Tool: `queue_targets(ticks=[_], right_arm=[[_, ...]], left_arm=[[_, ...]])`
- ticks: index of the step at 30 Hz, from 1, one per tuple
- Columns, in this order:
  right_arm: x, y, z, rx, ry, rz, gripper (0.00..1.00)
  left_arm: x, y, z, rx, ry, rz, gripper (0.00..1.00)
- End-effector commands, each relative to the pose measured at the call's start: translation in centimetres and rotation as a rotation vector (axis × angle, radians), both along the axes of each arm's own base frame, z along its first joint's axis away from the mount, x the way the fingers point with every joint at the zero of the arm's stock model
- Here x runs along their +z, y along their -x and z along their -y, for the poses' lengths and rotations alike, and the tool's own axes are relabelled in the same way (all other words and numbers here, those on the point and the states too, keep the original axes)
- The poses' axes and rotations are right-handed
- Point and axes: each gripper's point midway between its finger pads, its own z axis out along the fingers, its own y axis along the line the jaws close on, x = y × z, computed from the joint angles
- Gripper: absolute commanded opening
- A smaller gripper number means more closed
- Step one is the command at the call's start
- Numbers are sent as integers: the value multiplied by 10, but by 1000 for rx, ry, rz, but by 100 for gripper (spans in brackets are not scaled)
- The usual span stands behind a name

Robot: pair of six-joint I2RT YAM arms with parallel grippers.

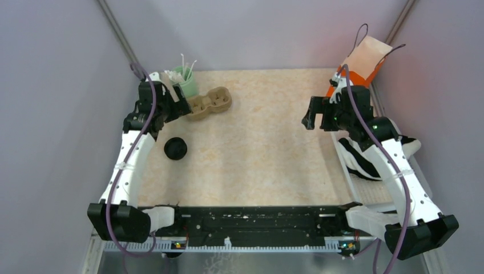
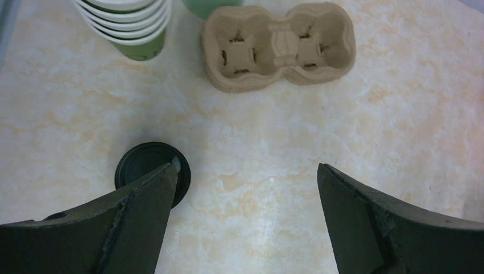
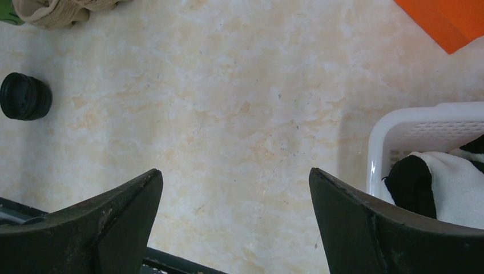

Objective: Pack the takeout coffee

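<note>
Packing had not begun: the takeout coffee (image 1: 175, 148) stood by the tabletop's (image 1: 268, 142) left edge, the cup carrier (image 1: 209, 103) empty; left claw (image 2: 245, 177) and right claw (image 3: 235, 177) gaped, holding nothing.

Both arms have white links (image 1: 126, 165) and black joint housings (image 1: 153, 108); a purple cable (image 1: 363, 120) trails along each; black base blocks (image 1: 120, 221) flank a black rail (image 1: 257, 220); the left claw (image 2: 245, 171) and right claw (image 3: 235, 174) show dark, wedge-shaped, scuffed fingers (image 2: 142, 217).
</note>
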Motion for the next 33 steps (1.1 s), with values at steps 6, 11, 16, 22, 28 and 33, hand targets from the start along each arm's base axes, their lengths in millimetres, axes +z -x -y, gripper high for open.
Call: queue_targets(ticks=[6,11,16,22,28,33], right_arm=[[6,-3,-8,35,-12,18,99],[3,-3,-10,47,-1,14,99],[4,-6,-6,41,28,26,99],[5,-9,-1,34,60,36,99],[1,-10,-1,35,67,33,99],[-1,-10,0,33,72,33,99]], left_arm=[[19,-25,-77,287,-18,-74,97],[13,-49,-121,374,-26,-120,86],[0,-80,-143,387,-92,-166,70],[-21,-104,-157,384,-134,-239,56],[-29,-119,-160,377,-131,-263,40],[-36,-121,-161,377,-130,-287,30]])
